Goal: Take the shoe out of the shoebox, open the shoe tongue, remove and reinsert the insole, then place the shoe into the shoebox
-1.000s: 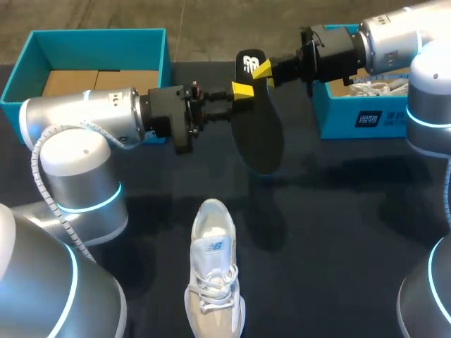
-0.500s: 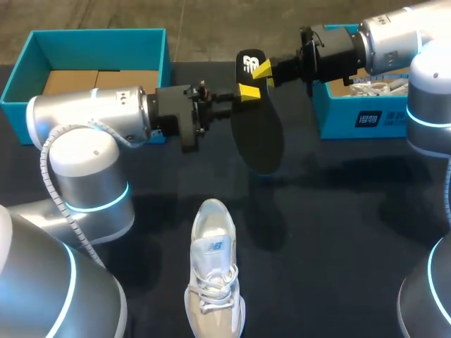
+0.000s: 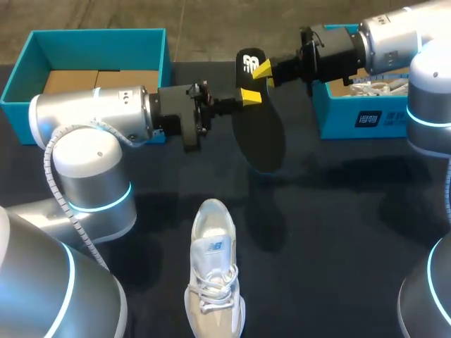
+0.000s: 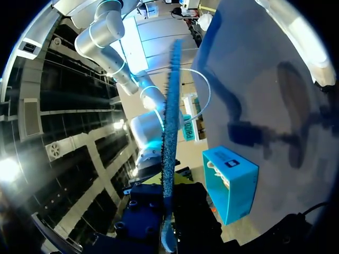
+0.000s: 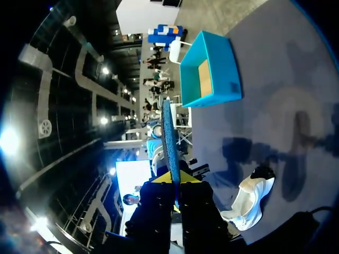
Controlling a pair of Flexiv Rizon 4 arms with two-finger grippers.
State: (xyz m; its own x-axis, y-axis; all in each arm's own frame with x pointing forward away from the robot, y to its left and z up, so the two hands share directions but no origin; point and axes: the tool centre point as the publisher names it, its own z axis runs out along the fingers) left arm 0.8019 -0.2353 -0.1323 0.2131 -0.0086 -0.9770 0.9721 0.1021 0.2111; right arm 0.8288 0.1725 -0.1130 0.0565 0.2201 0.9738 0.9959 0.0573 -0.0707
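1. Left shoebox [image 3: 42, 53]: teal, open-topped, brown cardboard inside. It stands at the far left corner of the table [image 3: 338, 232].

2. Left arm: enters from the left and lies level above the table's far half. The left gripper [image 3: 248, 96] is clamped on the insole's long edge, one yellow-tipped finger on each face. In the left wrist view the insole [image 4: 170, 132] runs edge-on out from between the fingers of this gripper [image 4: 167, 203].

3. Insole [image 3: 259, 137]: black, held in the air above the far middle of the table, clear of the surface. Its shadow falls on the table below.

4. Shoe [image 3: 211, 282]: white, laced, upright on its sole at the near edge's middle, well apart from both boxes.

5. Right gripper [image 3: 264, 70]: pinched on the insole's far end, which carries a white mark. In the right wrist view the insole [image 5: 167, 132] stands edge-on between the yellow tips of this gripper [image 5: 172, 180].

6. Right shoebox [image 3: 359, 116]: teal, at the far right edge under the right arm, with white laces showing inside.
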